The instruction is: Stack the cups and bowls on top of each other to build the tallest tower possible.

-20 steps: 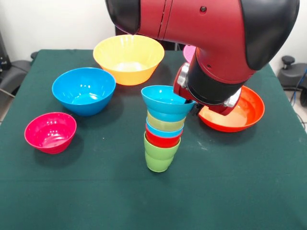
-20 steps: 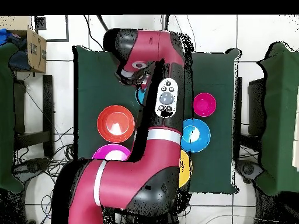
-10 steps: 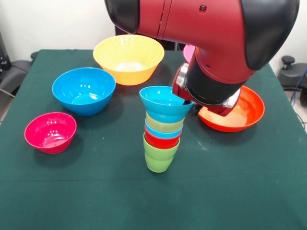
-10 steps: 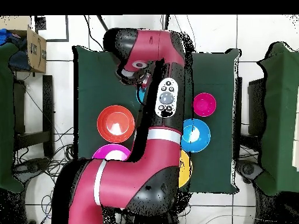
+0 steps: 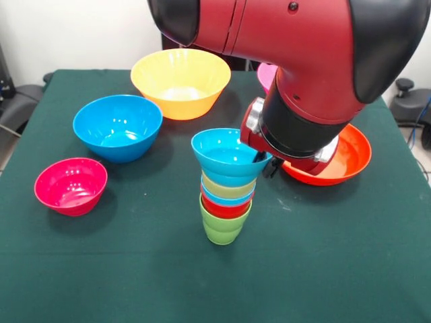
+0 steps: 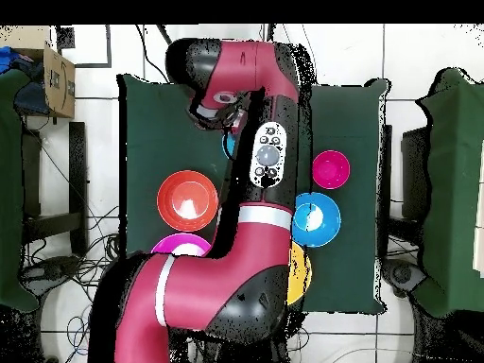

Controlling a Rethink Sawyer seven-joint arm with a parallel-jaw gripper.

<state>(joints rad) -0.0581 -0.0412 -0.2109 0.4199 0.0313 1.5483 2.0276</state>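
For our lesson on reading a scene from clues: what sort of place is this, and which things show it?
Probably a robotics lab. A red robot arm works over a table draped in green cloth, cables trail across the tiled floor, and the coloured bowls, like the blue bowl, are laid out as test props.

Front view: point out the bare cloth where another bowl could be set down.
Free: the near strip of green cloth in front of the tower, and the patch between the small magenta bowl and the tower. Crowded: behind the tower, where the arm, wide red-orange bowl and large yellow-orange bowl cluster.
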